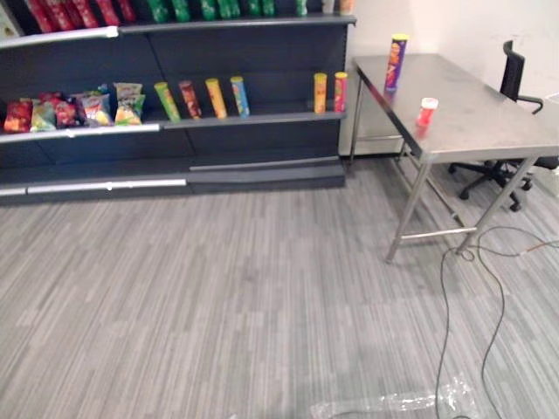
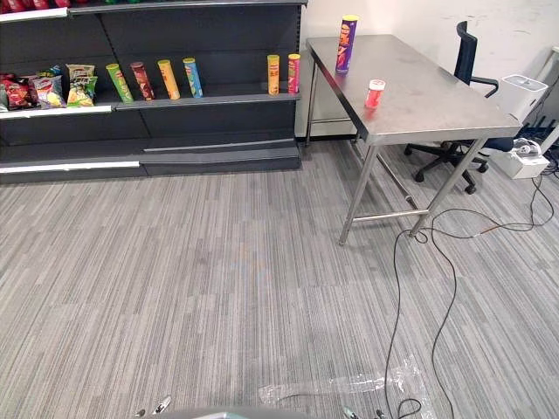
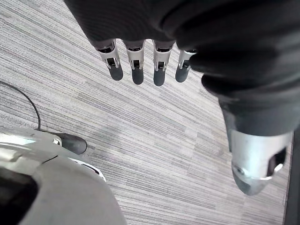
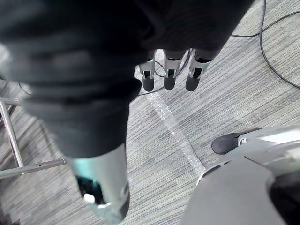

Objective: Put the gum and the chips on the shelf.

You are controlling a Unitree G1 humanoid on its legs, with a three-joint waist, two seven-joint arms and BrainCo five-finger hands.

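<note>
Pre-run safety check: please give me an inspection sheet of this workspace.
surface: steel table, bare apart from the two items.
job's things: chips can and gum tub stand on the table, apart.
clutter: strip of clear tape on the carpet.
robot hands: left robot hand and right robot hand open, empty, over the carpet.
cables: black cable on the carpet by the table legs.
surroundings: shelf with chip cans and snack bags left of the table; office chair and white box beyond it.

You have open carpet [image 2: 218, 279] up to the steel table [image 2: 437, 112] and the shelf [image 2: 229, 99]. Bare shelf board lies between the leaning cans [image 2: 168, 79] and two upright cans [image 2: 273, 74]; an office chair [image 2: 465, 52] crowds the table's far side.
</note>
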